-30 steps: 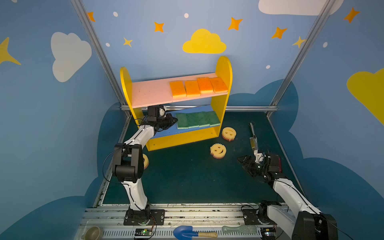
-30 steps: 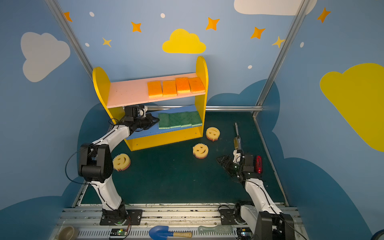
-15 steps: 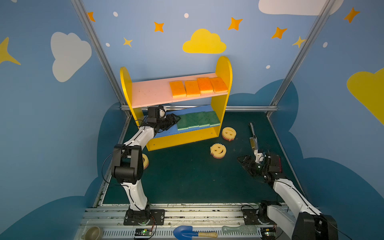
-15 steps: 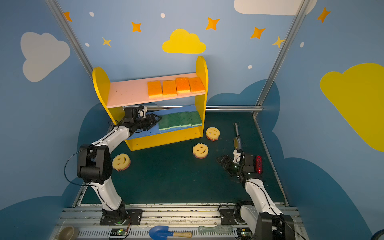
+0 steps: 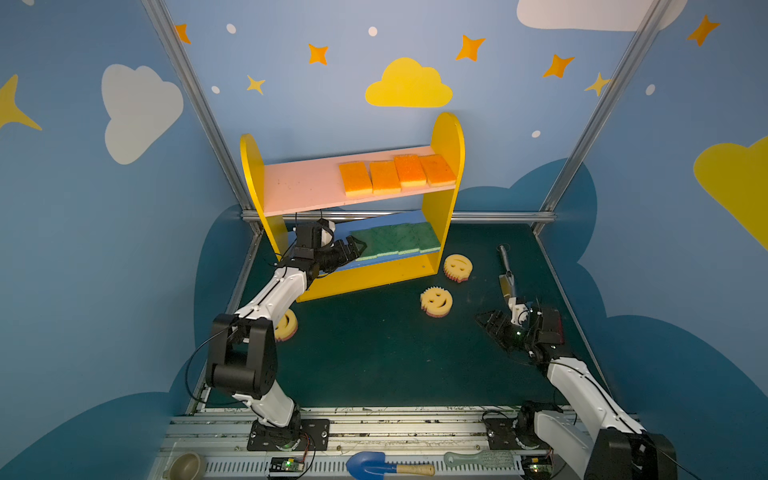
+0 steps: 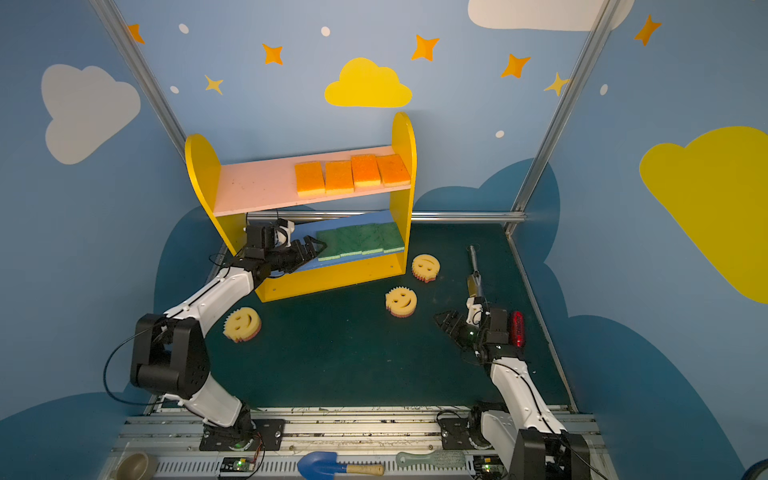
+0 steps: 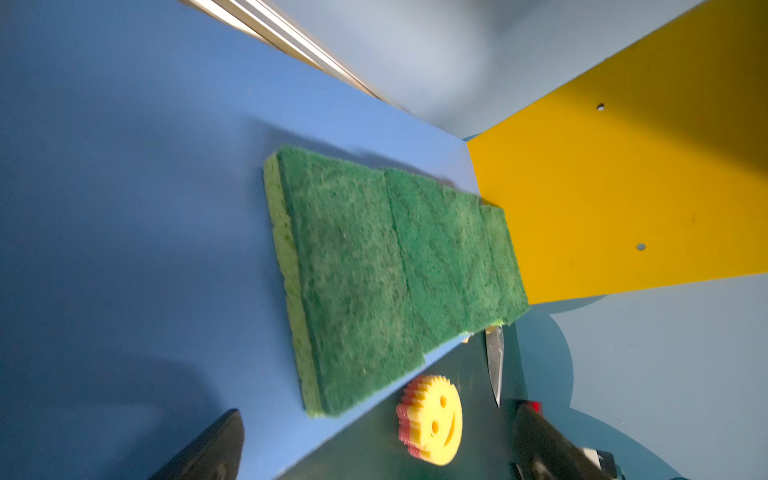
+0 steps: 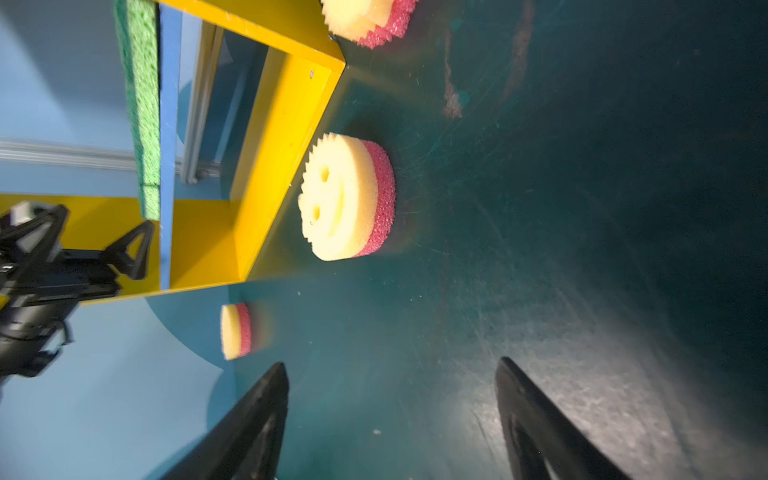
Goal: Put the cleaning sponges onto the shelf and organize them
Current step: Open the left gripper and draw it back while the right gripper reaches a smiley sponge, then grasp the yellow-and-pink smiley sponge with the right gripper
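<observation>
The shelf [image 5: 446, 137] stands at the back with several orange-topped sponges [image 5: 397, 174] in a row on its pink board. Several green-topped sponges [image 5: 395, 241] [image 7: 395, 257] lie side by side on the blue board. My left gripper [image 5: 353, 247] [image 7: 378, 409] is open and empty, just off the left end of the green row. Three smiley sponges lie on the floor: one by the shelf's right foot [image 5: 457, 267], one in front of it [image 5: 435, 301] [image 8: 345, 197], one by the left arm [image 5: 286, 324]. My right gripper [image 5: 484, 322] [image 8: 392, 362] hovers open and empty, right of the middle smiley.
A knife-like tool [image 5: 507, 270] lies on the floor behind the right gripper. A metal rail [image 5: 498, 216] runs along the back edge. A blue shovel [image 5: 374, 463], a green brush [image 5: 478, 459] and a small bowl [image 5: 187, 465] sit on the front rail.
My left gripper has gone from shut to open and let go of the leftmost green sponge, which now lies on the blue board. The right arm has hardly moved.
</observation>
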Available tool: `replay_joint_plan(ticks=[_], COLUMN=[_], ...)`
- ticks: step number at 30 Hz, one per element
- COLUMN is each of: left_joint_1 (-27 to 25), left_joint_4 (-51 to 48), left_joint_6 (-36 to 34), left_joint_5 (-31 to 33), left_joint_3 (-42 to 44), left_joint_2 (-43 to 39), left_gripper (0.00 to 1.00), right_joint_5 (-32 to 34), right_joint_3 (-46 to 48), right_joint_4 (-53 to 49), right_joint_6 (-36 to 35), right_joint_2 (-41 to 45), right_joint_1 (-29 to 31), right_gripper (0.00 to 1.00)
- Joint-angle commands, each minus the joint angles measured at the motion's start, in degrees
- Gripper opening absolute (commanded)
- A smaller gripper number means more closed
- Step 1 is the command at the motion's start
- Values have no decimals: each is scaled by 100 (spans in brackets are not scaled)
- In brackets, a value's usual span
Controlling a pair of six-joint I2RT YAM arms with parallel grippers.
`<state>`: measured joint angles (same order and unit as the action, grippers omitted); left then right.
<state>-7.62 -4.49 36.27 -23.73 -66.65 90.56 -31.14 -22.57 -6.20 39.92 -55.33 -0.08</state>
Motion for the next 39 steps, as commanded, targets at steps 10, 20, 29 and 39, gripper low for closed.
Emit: replay_joint_plan(ticks=[10,20,29,39], left_joint_1=[-1563,-2291,-2337,-2337], left_joint_4=[649,1904,2580,2544], left_joint_6=[-280,-65,-88,-250], left_joint_5=[993,1231,1197,1385], left_joint_3=[1809,3086,3289,3597], left_joint_2=[-1807,-1285,-440,-823], left_gripper=[78,41,56,72], right_joint_5=[1094,812,1271,1250], right_joint_3=[-759,-2219,-2806,-3185], right_joint_4=[168,-84,-171,-95], right_joint_6=[158,94,224,314], right_joint_2=[-1124,-3120,-3947,-4677], right_joint_1=[937,1297,1621,1642], right_gripper=[74,72,65,50])
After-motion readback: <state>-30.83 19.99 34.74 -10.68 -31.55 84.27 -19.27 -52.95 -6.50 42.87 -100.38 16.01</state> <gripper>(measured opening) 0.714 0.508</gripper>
